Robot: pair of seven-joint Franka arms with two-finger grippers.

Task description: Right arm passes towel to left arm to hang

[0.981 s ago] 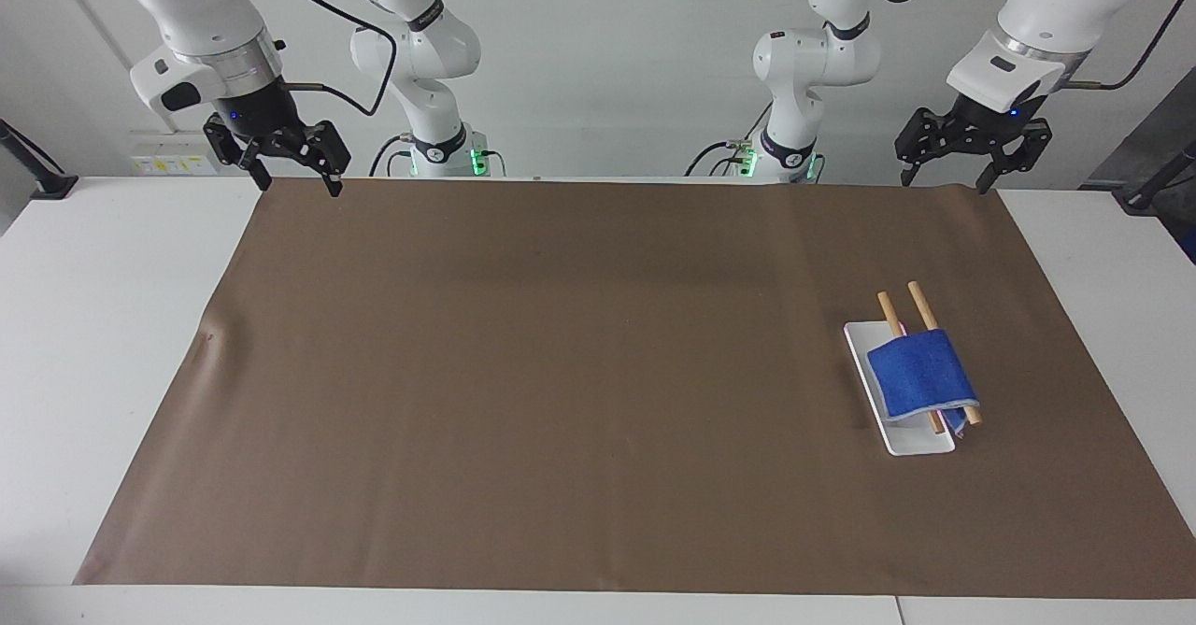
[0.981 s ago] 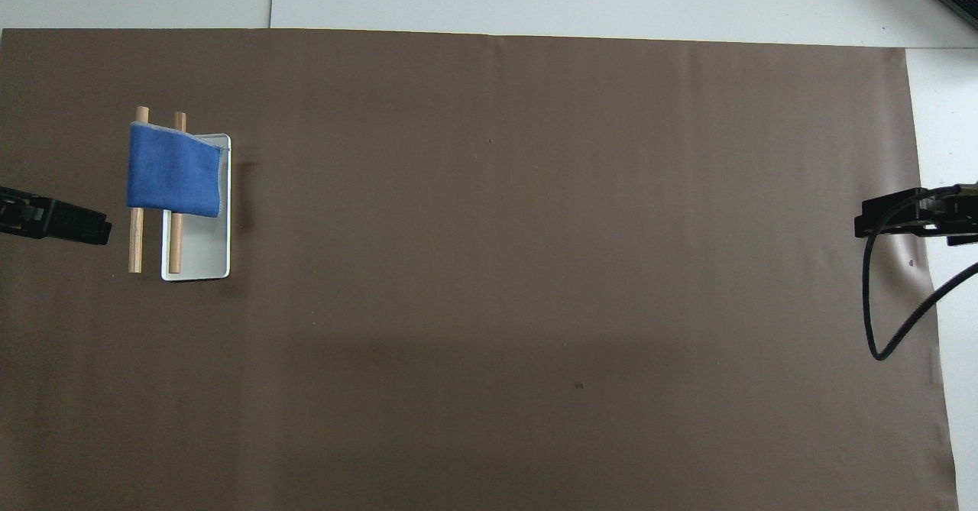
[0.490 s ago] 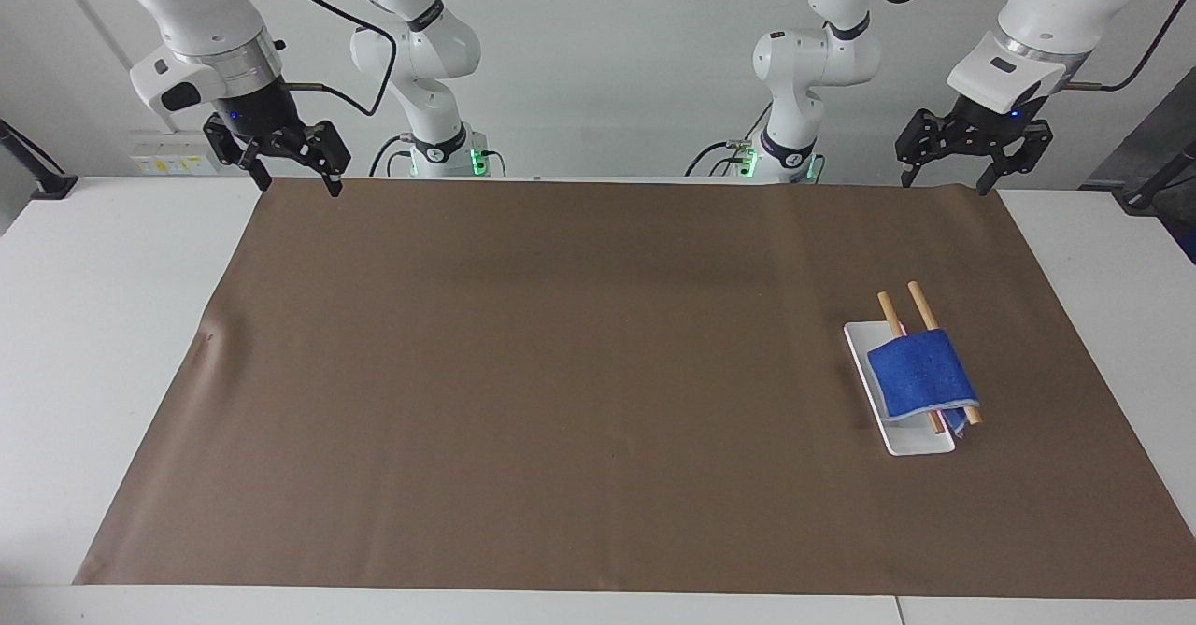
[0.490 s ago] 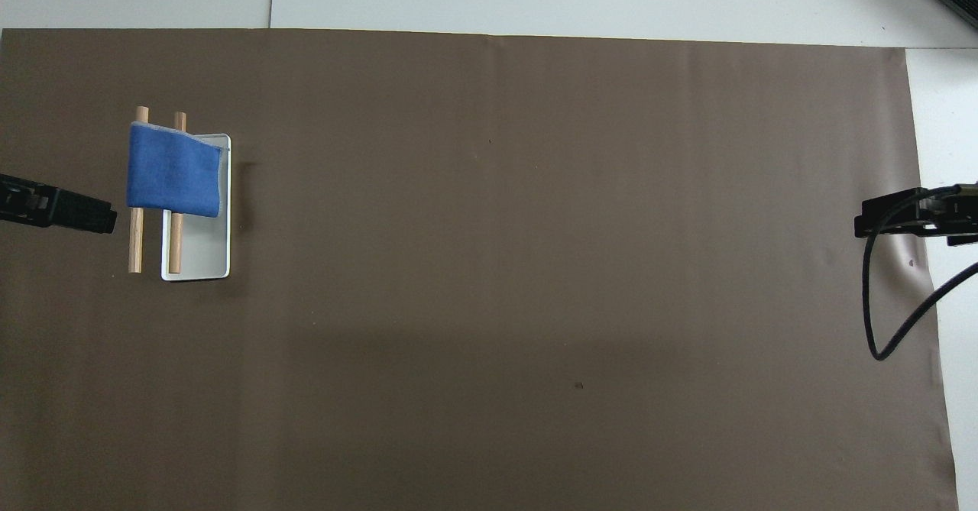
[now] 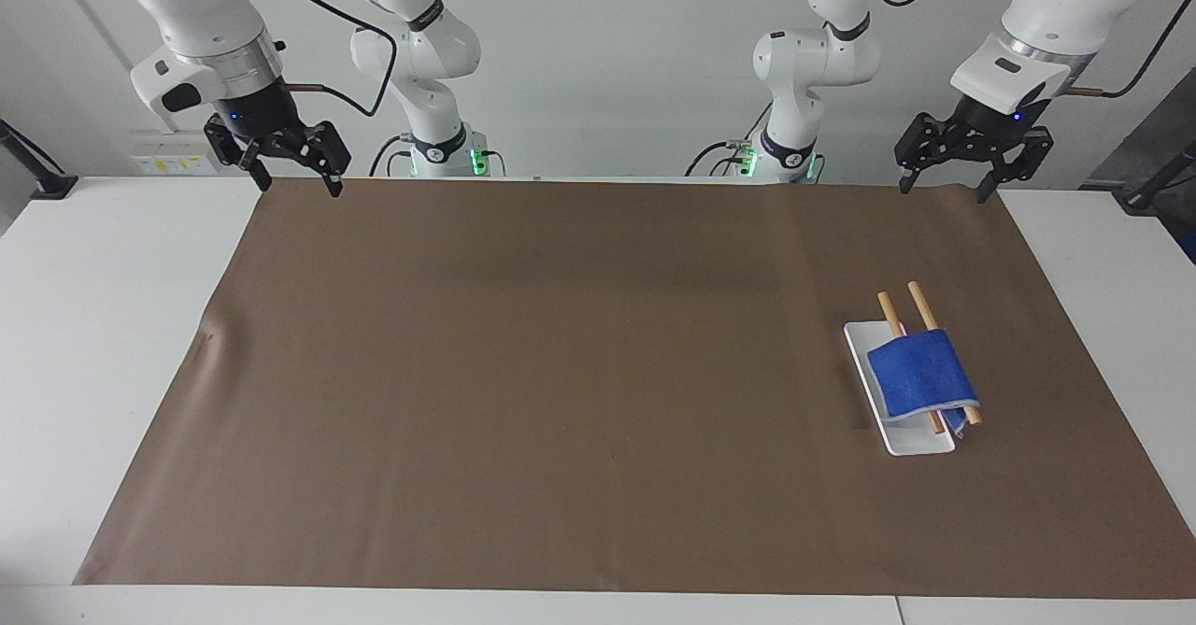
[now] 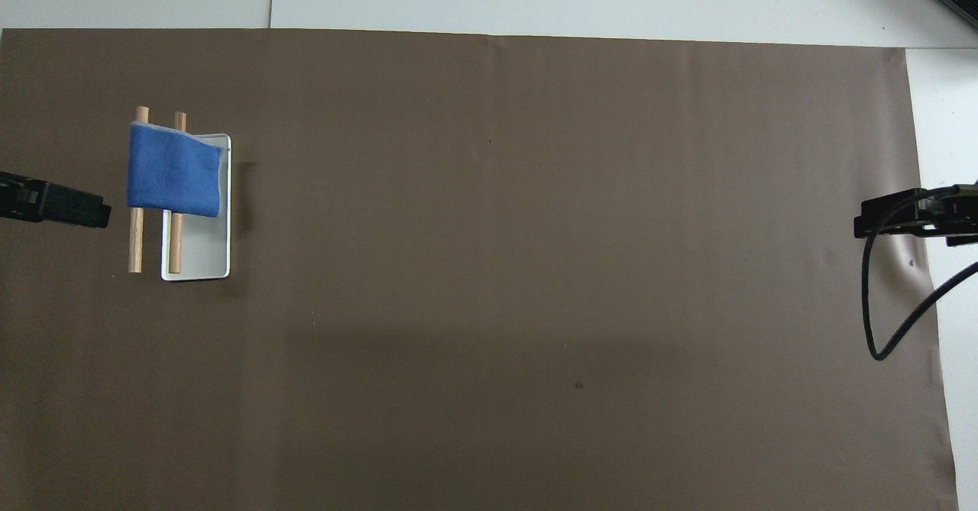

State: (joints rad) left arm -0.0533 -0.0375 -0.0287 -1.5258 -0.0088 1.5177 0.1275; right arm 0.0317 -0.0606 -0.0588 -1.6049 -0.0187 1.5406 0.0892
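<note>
The blue towel (image 5: 920,377) hangs folded over two wooden rods (image 5: 920,303) of a small rack with a white base (image 5: 911,440), on the brown mat toward the left arm's end of the table. It also shows in the overhead view (image 6: 172,175), over the rods (image 6: 135,247) and the base (image 6: 202,255). My left gripper (image 5: 944,188) is open and empty, raised over the mat at the left arm's end; only its tip shows in the overhead view (image 6: 72,204), beside the rack. My right gripper (image 5: 299,184) is open and empty, raised over the mat's edge at the right arm's end, where that arm waits.
The large brown mat (image 5: 561,373) covers most of the white table (image 5: 93,326). A black cable (image 6: 879,320) loops down from the right arm's wrist over the mat's edge.
My left gripper has shifted slightly, staying high and open. The towel, the rack and the right arm have not moved.
</note>
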